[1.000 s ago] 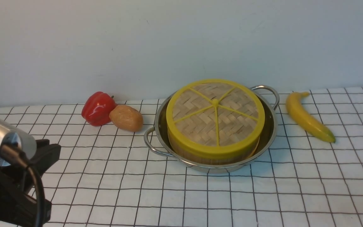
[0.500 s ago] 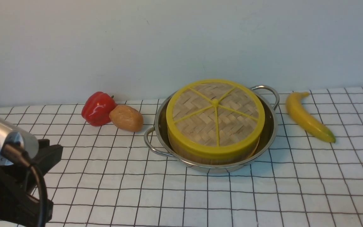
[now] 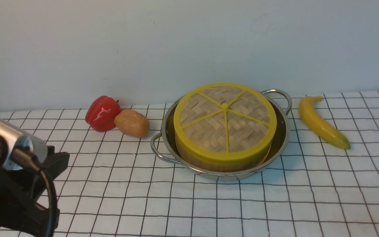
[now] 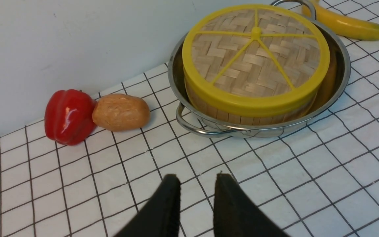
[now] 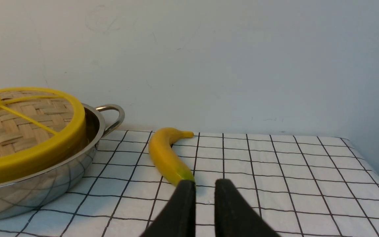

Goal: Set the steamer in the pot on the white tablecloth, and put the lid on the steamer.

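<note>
Centrally on the counter, a white tablecloth (image 3: 275,204) with a thin black grid carries a wide, shallow, shiny stainless-steel pot (image 3: 281,140) with two loop handles. Inside the pot sits the round bamboo steamer (image 3: 209,161), of which only the slatted side wall shows. On top of the steamer rests the flat woven-bamboo lid (image 3: 225,122), with a yellow rim, yellow spokes and a small centre knob; it covers the steamer fully.

To the left of the pot lies a brown oval potato (image 3: 132,123), close to the pot's near handle but apart from it. A glossy red bell pepper (image 3: 102,113) sits against the potato's far side from the pot. To the right of the pot, near its other handle and not touching it, lies a yellow banana (image 3: 321,121) with a greenish tip.

Well to the left of the pot, the left gripper (image 4: 194,184) hangs over bare cloth, its black jaws slightly apart and holding nothing. The right gripper (image 5: 204,187) sits on the banana's side of the pot, its jaws a narrow gap apart and empty, well short of the banana's green tip.
</note>
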`<state>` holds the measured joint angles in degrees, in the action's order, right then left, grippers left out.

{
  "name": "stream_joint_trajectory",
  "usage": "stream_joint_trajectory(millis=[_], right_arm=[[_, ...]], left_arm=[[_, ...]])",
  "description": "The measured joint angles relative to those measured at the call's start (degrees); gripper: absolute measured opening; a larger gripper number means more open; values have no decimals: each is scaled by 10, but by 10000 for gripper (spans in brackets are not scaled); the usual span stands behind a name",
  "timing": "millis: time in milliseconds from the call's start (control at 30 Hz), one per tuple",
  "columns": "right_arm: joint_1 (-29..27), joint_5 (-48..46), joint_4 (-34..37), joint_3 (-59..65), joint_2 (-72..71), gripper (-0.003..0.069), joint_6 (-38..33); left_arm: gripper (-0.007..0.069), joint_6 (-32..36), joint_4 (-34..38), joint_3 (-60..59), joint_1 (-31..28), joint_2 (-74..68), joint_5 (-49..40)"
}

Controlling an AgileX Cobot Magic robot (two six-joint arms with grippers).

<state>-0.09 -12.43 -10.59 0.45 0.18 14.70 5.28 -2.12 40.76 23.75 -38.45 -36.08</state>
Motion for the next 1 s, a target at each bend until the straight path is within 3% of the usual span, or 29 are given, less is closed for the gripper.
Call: stream_joint_trajectory(millis=[100,200,467,633,1000], right_arm=[[0,0,0,0,-2,123,0],[0,0,0,1,-3,129,0],[0,0,0,1,-3,143,0],[0,0,0,1,-3,155,0],[0,0,0,1,-3,183,0]], left_arm=[[148,12,-2,-3,-27,18,1],[148,14,-2,-41,-108,63,19],[160,14,0,-228,-238,170,159],[168,14,1,-370,-258,253,269],[174,13,9,-412,-259,358,281]])
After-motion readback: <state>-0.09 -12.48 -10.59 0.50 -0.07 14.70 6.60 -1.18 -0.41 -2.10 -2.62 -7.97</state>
